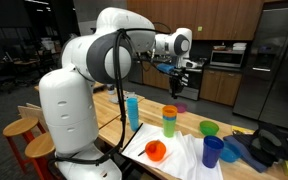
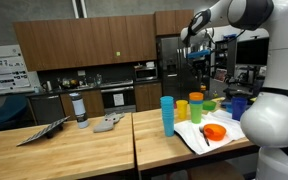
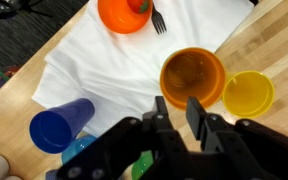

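While my claw (image 3: 178,108) hangs over the tabletop (image 3: 279,30), jaws narrowly apart and empty, the orange cup (image 3: 192,77) stands below at the edge of the white cloth (image 3: 114,60); yellow cup (image 3: 248,93) just beside it; blue cup (image 3: 61,127) at the cloth's corner.

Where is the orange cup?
In the wrist view's right half, the orange cup stands at the white cloth's edge, beside the yellow cup, near the gripper.

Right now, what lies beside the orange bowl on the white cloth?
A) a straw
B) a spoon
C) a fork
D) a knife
C: the wrist view shows a dark fork lying on the cloth right beside the bowl.
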Available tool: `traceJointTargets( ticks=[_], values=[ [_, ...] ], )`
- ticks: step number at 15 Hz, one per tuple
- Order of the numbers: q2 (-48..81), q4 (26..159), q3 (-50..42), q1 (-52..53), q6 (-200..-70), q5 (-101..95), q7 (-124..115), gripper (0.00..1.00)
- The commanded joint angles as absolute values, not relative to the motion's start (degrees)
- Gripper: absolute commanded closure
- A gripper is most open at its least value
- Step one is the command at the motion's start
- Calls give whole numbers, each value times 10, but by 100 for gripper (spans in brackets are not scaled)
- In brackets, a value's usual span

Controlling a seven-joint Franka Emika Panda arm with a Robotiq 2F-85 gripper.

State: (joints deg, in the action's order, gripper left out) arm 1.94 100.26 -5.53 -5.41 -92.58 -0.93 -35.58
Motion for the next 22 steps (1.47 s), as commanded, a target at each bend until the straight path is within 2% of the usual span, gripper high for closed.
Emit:
traceJointTargets(
  ticks=[1,14,15,17,22],
  values=[
    [20,1001,-56,-53,-924,-9,-355,71],
    [20,1001,-56,-53,-924,-9,-355,71],
    [20,1001,-56,-53,-924,-9,-355,46],
    [9,1003,-65,-62,-946,25,-379,42],
    [8,995,-89,-84,-1017,68,-455,10]
  ],
)
